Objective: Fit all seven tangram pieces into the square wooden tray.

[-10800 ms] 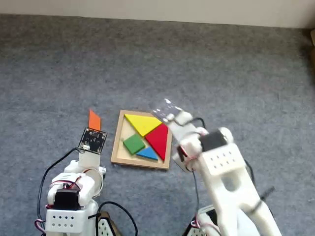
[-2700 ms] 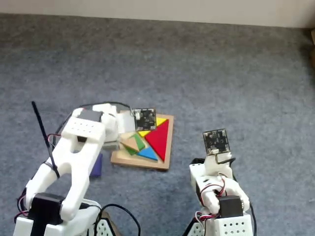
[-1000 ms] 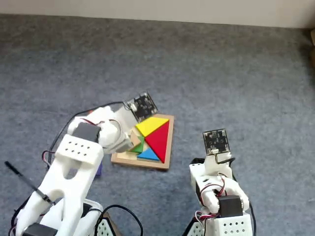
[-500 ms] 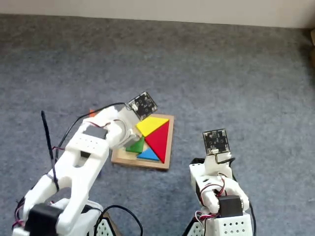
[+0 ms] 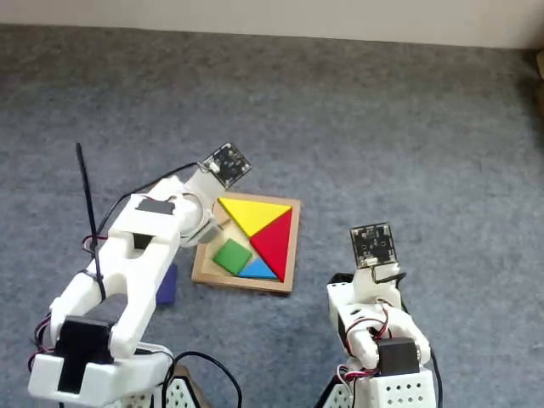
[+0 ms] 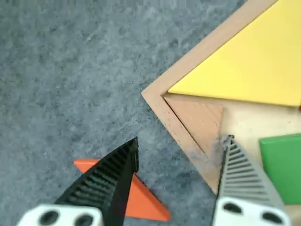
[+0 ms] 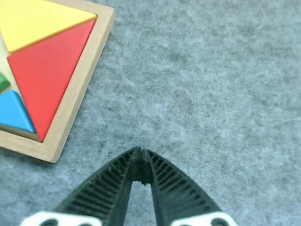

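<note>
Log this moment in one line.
left claw open, astride tray rim | right claw shut | in tray: yellow, red, green, blue, plain wood | on carpet: orange, purple

One square wooden tray point(image 5: 242, 282) is counted. Five pieces are counted inside the tray: a yellow triangle point(image 5: 255, 214), a red triangle point(image 5: 276, 238), a green square point(image 5: 231, 255), a blue triangle point(image 5: 256, 269) and a plain wood-coloured triangle. Two are counted outside the tray: an orange piece point(image 6: 146, 202) and a purple piece point(image 5: 167, 285).
</note>
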Action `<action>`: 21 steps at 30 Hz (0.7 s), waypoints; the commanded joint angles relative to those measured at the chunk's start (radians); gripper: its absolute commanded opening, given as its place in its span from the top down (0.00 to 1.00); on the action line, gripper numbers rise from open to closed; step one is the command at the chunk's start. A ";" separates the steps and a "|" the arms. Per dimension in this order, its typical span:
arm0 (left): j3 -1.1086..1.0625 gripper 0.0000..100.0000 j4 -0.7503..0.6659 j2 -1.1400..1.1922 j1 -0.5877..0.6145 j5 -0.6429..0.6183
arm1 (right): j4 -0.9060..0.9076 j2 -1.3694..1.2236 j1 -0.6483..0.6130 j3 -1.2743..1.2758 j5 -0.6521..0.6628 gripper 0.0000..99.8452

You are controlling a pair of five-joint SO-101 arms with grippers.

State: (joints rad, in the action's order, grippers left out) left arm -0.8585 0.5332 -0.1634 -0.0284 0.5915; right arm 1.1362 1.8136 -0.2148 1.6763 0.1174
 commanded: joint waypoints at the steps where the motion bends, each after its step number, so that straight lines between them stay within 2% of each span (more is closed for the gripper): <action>1: 0.045 0.72 -0.008 -0.019 0.013 -0.003 | 0.007 0.010 0.021 0.108 -0.005 0.99; 3: 0.050 0.72 -0.002 -0.050 0.013 -0.008 | 0.007 0.010 0.021 0.108 -0.005 0.99; 13: 0.048 0.72 0.265 -0.259 -0.030 -0.008 | 0.007 0.010 0.021 0.108 -0.005 0.99; 21: -0.015 0.72 0.299 -0.259 -0.073 -0.002 | 0.007 0.010 0.021 0.107 -0.005 0.99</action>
State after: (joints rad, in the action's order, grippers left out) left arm -0.8539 0.8170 -0.3874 -0.0545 0.5930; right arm 1.1362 1.8136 -0.2148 1.6763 0.1174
